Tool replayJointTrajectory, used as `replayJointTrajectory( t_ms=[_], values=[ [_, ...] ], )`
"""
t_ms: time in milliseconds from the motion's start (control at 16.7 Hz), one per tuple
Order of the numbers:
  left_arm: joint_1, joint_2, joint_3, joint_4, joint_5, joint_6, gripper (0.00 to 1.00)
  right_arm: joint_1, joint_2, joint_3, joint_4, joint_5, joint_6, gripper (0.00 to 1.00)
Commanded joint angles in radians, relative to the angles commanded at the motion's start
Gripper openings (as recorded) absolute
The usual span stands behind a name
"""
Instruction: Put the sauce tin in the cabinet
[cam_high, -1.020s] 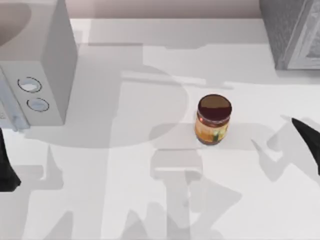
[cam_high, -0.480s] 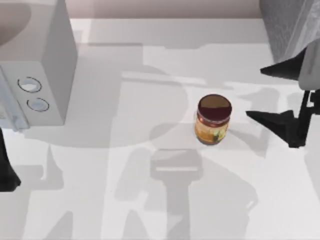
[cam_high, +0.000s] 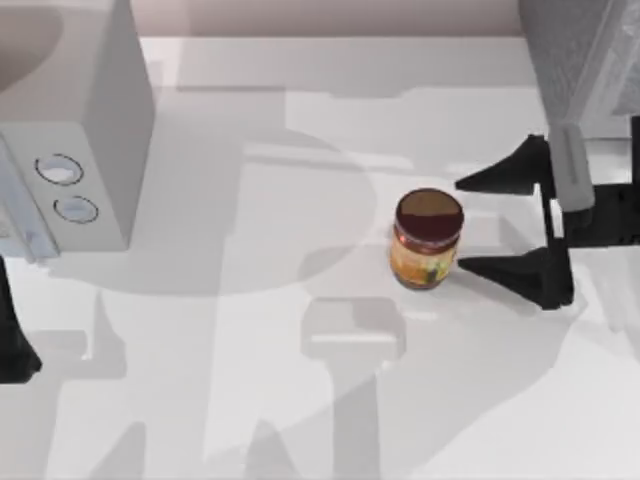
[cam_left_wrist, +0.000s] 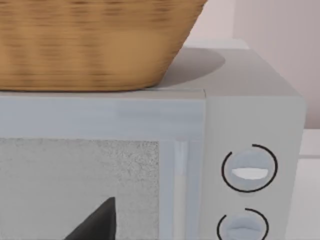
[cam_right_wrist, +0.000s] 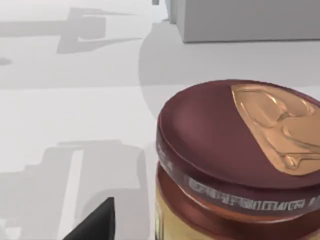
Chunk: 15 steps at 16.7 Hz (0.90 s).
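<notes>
Since half a second ago my right gripper (cam_high: 478, 226) has slid further in from the right side of the table toward the sauce tin (cam_high: 428, 240), so its two dark fingertips (cam_high: 480, 182) now sit just beside the tin on its right, one level with the lid and the other down by the base. Fingers are spread wide, nothing between them, and they look close to the tin but I can't tell if the lower one actually touches it. Tin itself hasn't budged: upright on the white table (cam_high: 250, 400), a bit right of centre, maroon lid up, orange-yellow label facing the camera. From the right wrist view the tin (cam_right_wrist: 235, 165) is right up close, with one dark finger (cam_right_wrist: 95, 222) poking in at the side of it. Cabinet (cam_high: 580, 60) is the dark speckled box in the far right corner, well apart from the tin. Left arm is parked at the left edge of the table, next to the pale grey box with two dials (cam_high: 70, 130); its wrist view shows that box's front (cam_left_wrist: 250, 170) with a wicker basket (cam_left_wrist: 95, 45) sitting on top and one dark fingertip (cam_left_wrist: 97, 222), can't tell how wide that gripper is.
</notes>
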Motion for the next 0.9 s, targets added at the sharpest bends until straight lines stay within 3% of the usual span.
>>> replayJointTrajectory(
  t_ms=[300, 900],
  values=[
    [0.000, 0.000, 0.000, 0.000, 0.000, 0.000, 1.00, -0.002, 0.171, 0.081, 0.029, -0.115, -0.055, 1.00],
    [0.000, 0.000, 0.000, 0.000, 0.000, 0.000, 1.00, 0.004, 0.190, 0.085, 0.067, -0.120, -0.029, 1.00]
  ],
)
